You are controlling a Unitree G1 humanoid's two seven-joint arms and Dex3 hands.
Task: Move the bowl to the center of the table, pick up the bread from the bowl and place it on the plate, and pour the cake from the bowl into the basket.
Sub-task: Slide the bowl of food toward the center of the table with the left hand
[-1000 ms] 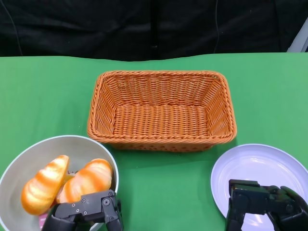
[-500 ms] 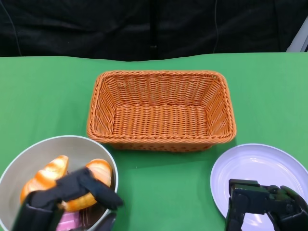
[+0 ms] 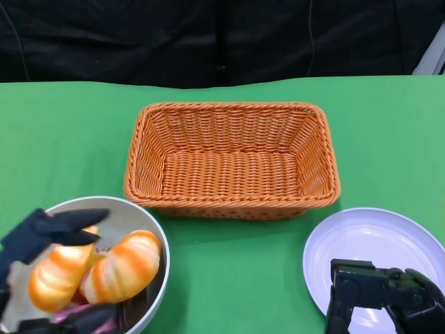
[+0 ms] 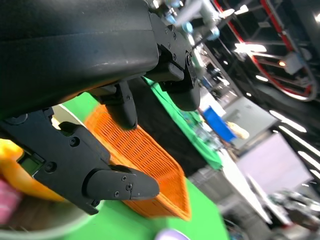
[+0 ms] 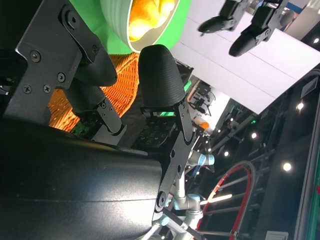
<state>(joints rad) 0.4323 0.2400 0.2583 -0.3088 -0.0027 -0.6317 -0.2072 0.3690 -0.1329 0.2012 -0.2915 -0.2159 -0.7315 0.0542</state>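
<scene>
my left hand [image 3: 42, 233] is the only thing that moves. a second ago it sits low at the near rim of the bowl [image 3: 142, 216], fingers in front of the two bread rolls. half a second ago it lies across the right-hand roll [image 3: 124, 268], covering part of it. now it hangs over the bowl's left side, blurred, fingers spread above the left-hand roll [image 3: 59, 275], holding nothing. the right-hand roll shows whole again. more of the pink cake [image 3: 66, 314] edge shows under the rolls near the bowl's front.
</scene>
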